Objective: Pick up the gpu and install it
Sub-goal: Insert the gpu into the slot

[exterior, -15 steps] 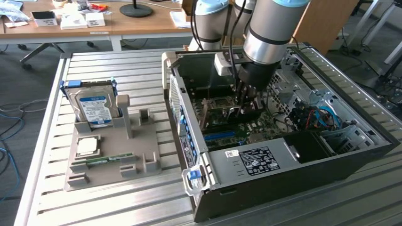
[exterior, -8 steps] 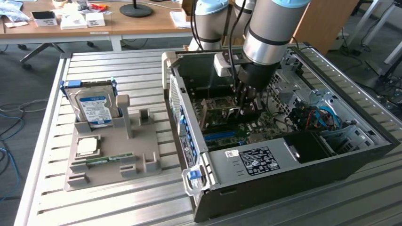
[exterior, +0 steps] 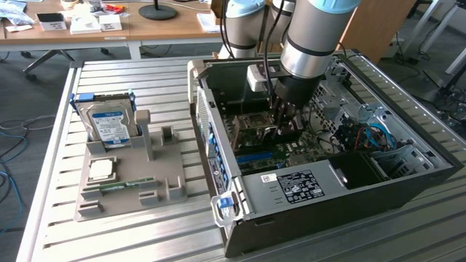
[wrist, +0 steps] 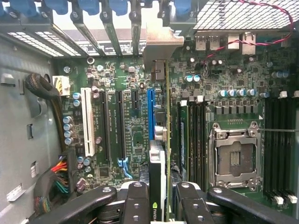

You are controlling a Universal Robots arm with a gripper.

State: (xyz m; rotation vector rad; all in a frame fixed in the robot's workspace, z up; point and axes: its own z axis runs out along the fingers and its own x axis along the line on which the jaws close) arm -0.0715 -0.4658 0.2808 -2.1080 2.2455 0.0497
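Looking down from the wrist, the gpu (wrist: 167, 140) stands edge-on as a thin green card with a black cooler, just beside the blue slot (wrist: 150, 114) of the motherboard (wrist: 133, 140). Its silver end bracket (wrist: 161, 46) reaches the case's rear slot openings. My gripper (wrist: 161, 205) is shut on the card, with one black finger (wrist: 135, 200) on each side. In the exterior view the gripper (exterior: 287, 124) hangs deep inside the open computer case (exterior: 407, 174), over the motherboard (exterior: 262, 147). Whether the card sits fully in a slot I cannot tell.
A beige holder (exterior: 131, 180) on the slatted table at the exterior view's left carries a hard drive (exterior: 109, 123), a processor (exterior: 102, 170) and a memory stick (exterior: 124, 185). Inside the case are the empty processor socket (wrist: 236, 158), cable bundles (wrist: 56, 182) and the power supply (exterior: 291, 185).
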